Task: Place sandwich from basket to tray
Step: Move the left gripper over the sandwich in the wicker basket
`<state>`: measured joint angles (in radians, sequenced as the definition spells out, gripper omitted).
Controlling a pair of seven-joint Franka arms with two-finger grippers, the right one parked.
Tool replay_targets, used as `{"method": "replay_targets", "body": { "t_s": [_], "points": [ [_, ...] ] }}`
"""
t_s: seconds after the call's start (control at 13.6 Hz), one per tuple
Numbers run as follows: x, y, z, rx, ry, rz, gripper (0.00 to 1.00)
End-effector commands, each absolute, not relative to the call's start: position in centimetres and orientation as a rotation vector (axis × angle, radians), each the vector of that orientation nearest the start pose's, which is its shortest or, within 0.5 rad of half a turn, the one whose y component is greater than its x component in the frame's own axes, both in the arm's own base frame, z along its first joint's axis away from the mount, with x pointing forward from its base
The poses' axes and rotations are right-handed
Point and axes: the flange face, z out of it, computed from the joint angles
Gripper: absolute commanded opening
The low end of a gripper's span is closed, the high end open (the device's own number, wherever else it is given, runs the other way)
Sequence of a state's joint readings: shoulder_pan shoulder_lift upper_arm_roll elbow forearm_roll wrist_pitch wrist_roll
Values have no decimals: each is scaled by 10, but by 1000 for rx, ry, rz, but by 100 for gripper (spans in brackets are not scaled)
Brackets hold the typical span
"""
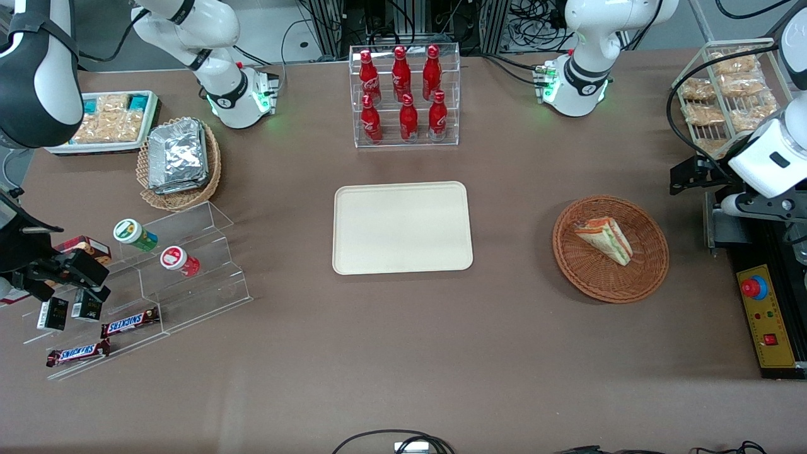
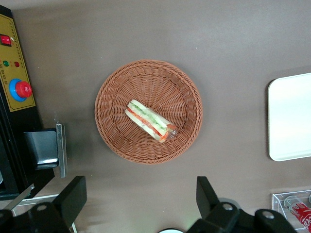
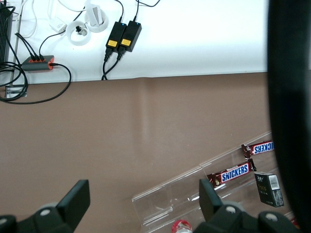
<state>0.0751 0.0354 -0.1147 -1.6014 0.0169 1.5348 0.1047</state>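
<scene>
The sandwich (image 1: pixel 605 239), a pale bread wedge with green, orange and red layers, lies in the round reddish-brown wicker basket (image 1: pixel 643 277). Both also show in the left wrist view: the sandwich (image 2: pixel 150 120) rests near the middle of the basket (image 2: pixel 116 82). The cream tray (image 1: pixel 353 252) lies flat at the table's middle; its edge shows in the wrist view (image 2: pixel 291 145). My left gripper (image 1: pixel 690 175) hangs high above the table beside the basket, toward the working arm's end. It is open (image 2: pixel 141 196) and holds nothing, its fingers wide apart and clear of the basket rim.
A black control box with a red button (image 1: pixel 755 287) lies close beside the basket. A wire rack of snack packets (image 1: pixel 725 88) stands farther back. A clear rack of red bottles (image 1: pixel 405 94) stands farther from the camera than the tray. Acrylic steps with snacks (image 1: pixel 157 277) are toward the parked arm's end.
</scene>
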Motion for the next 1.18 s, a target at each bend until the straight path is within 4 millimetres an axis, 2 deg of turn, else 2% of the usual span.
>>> {"method": "replay_targets", "body": {
  "t_s": [0.0, 0.22, 0.44, 0.81, 1.1],
  "points": [
    [560, -17, 587, -3115, 240, 168, 100],
    [568, -18, 572, -3090, 219, 189, 100],
    [574, -19, 535, -3088, 76, 218, 100],
    [561, -24, 463, -3058, -194, 264, 100],
    [540, -34, 419, -3042, -322, 195, 100]
  ]
}}
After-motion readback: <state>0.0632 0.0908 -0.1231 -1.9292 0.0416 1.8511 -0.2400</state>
